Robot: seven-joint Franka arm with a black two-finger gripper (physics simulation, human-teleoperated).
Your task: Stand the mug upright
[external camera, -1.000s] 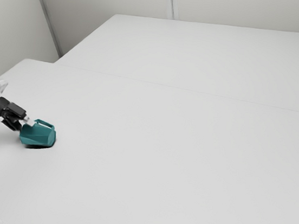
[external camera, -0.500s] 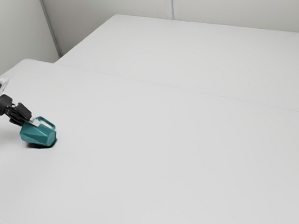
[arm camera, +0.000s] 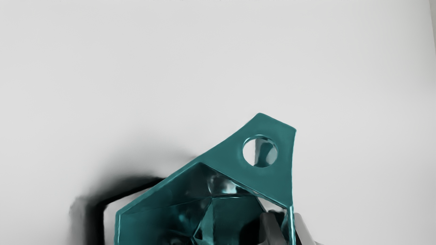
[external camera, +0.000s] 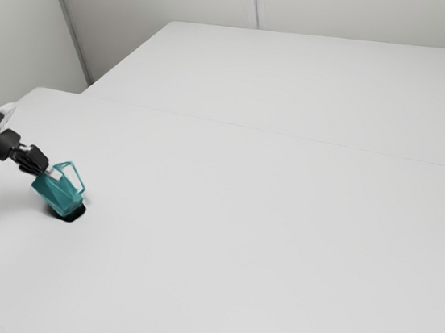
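The teal mug (external camera: 57,194) tilts at the exterior view's left, its wall (arm camera: 292,221) pinched from inside and out near the handle (arm camera: 272,183) by the nearly closed gripper (arm camera: 286,221), probably so its base can settle flat.

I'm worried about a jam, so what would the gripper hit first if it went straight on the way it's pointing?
With the gripper shut on the wall of the mug, the mug's lower end would probably meet the white table first; any gap beneath is unclear.
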